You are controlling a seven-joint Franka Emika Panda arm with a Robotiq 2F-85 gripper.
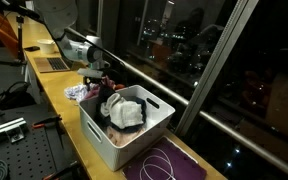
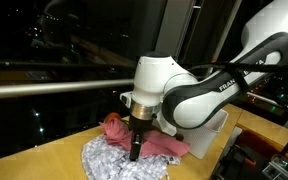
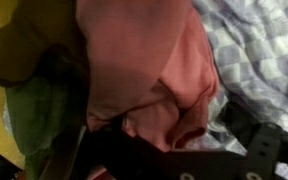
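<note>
The jaws stand fully open and hold nothing, their tips pointing down just over the pink cloth (image 2: 170, 147); it lies crumpled on a checked cloth (image 2: 106, 160) on the desk (image 2: 29, 162), near the white basket (image 1: 102, 140); the wrist view shows its folds bunched high; a good grasp, I judge, straddles one raised fold and pinches only pink, sparing the checked layer beneath
</note>
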